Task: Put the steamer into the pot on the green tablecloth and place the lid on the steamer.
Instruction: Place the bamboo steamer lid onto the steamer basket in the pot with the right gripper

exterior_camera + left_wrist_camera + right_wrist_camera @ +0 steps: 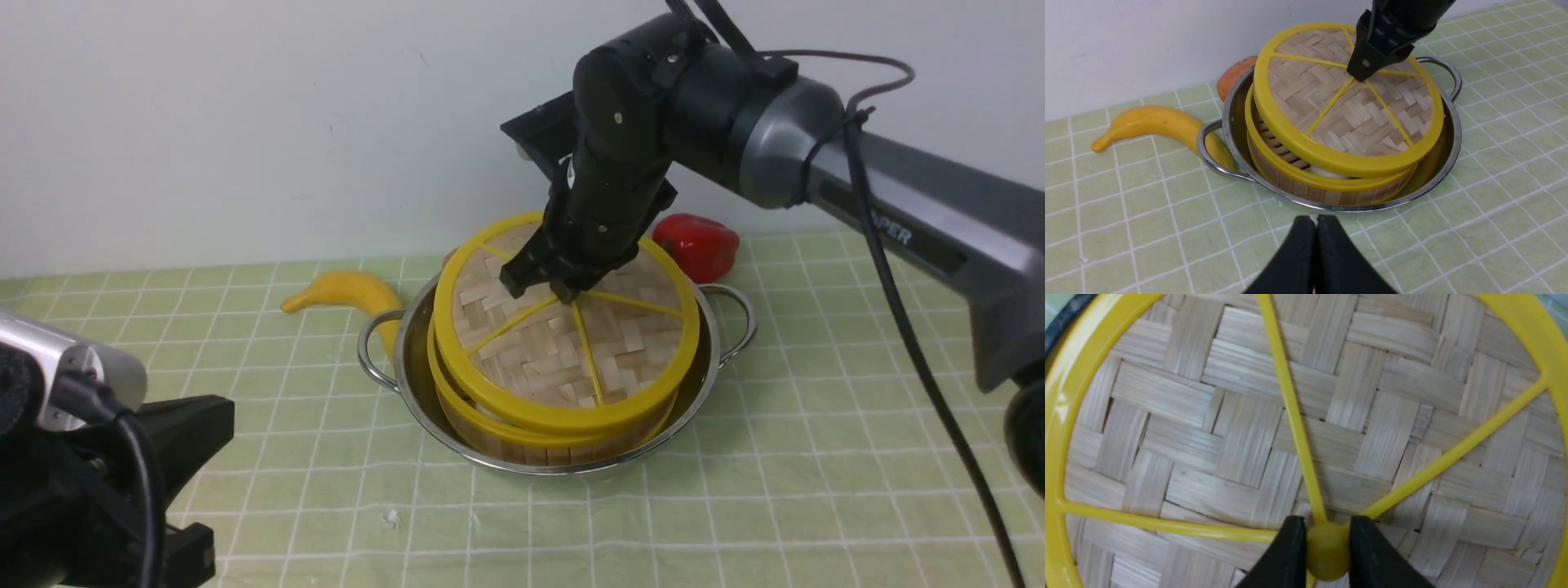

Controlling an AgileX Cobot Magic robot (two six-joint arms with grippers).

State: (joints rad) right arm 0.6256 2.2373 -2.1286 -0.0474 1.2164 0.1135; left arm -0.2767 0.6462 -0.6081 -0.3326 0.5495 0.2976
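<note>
The steamer (531, 437) sits inside the steel pot (702, 392) on the green tablecloth (816, 490). The woven lid (555, 351) is held tilted just above the steamer, its far side higher, with a gap showing in the left wrist view (1347, 118). My right gripper (555, 286) is shut on the lid's yellow centre knob (1327, 551); the fingers (1290, 555) press its two sides. My left gripper (1315, 222) is shut and empty, high over the cloth in front of the pot (1449, 139). A white item shows inside the steamer (1331, 192).
A yellow banana (343, 292) lies on the cloth left of the pot, touching its left handle. A red pepper (698, 243) lies behind the pot at the right. An orange item (1233, 75) lies behind the pot by the white wall.
</note>
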